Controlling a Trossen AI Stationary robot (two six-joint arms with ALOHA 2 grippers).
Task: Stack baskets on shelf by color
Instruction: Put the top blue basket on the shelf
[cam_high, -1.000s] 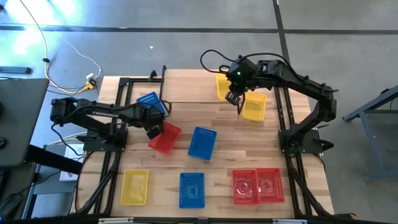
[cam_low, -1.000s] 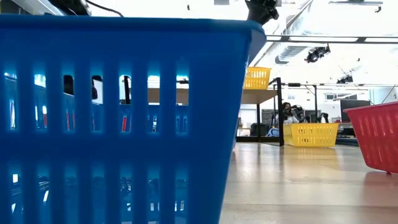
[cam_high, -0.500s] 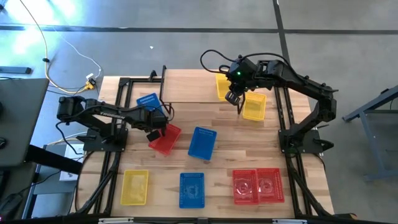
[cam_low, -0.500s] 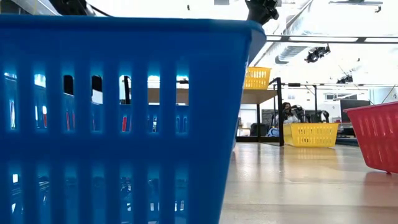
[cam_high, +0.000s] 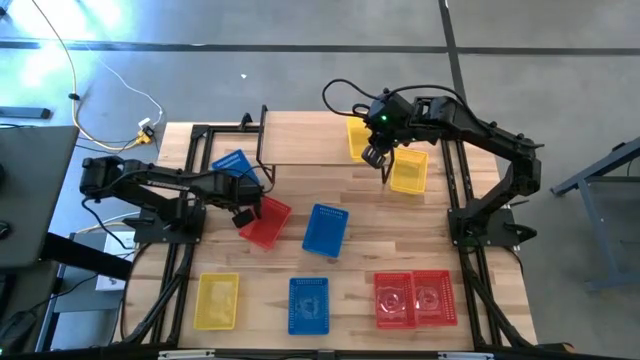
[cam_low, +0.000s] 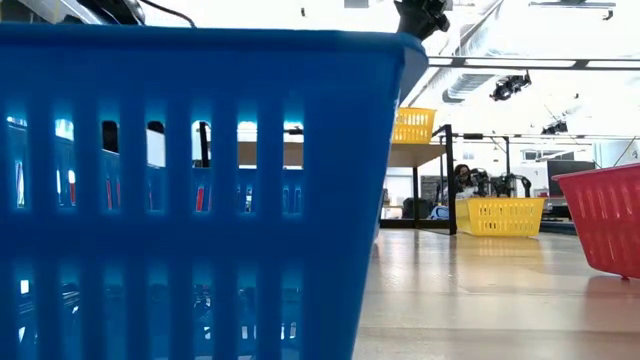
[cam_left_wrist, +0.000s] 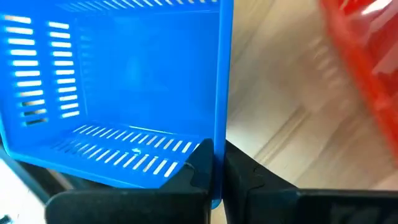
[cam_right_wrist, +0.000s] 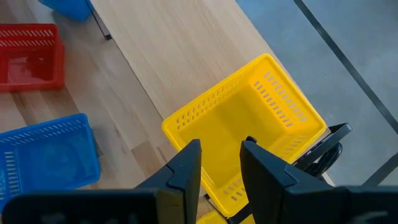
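Note:
A blue basket (cam_high: 233, 166) sits at the table's far left, beside the shelf (cam_high: 300, 138). My left gripper (cam_high: 248, 192) is shut on this basket (cam_left_wrist: 130, 81). A yellow basket (cam_high: 356, 138) stands on the shelf's right end and shows in the right wrist view (cam_right_wrist: 249, 118). My right gripper (cam_high: 378, 158) hangs open above it. In the right wrist view this gripper (cam_right_wrist: 221, 155) has one finger over the basket's inside and one over its wall. A second yellow basket (cam_high: 408, 170) rests on the table beside the shelf. My left gripper pinches one wall of the blue basket at its rim (cam_left_wrist: 219, 124), close to a corner. One finger (cam_left_wrist: 200, 163) is inside the basket and the other (cam_left_wrist: 241, 169) is outside. The fingers come from the table's left side. Whether the basket is lifted I cannot tell.
A red basket (cam_high: 265, 222) and a blue one (cam_high: 325, 230) lie mid-table, right by my left gripper. Along the near edge stand a yellow basket (cam_high: 217, 300), a blue one (cam_high: 309, 305) and two red ones (cam_high: 414, 298). A blue basket (cam_low: 200, 180) fills the low view.
My left arm has stayed at the blue basket and closed its gripper on it. The blue basket now sits a little nearer the table's left edge than before.

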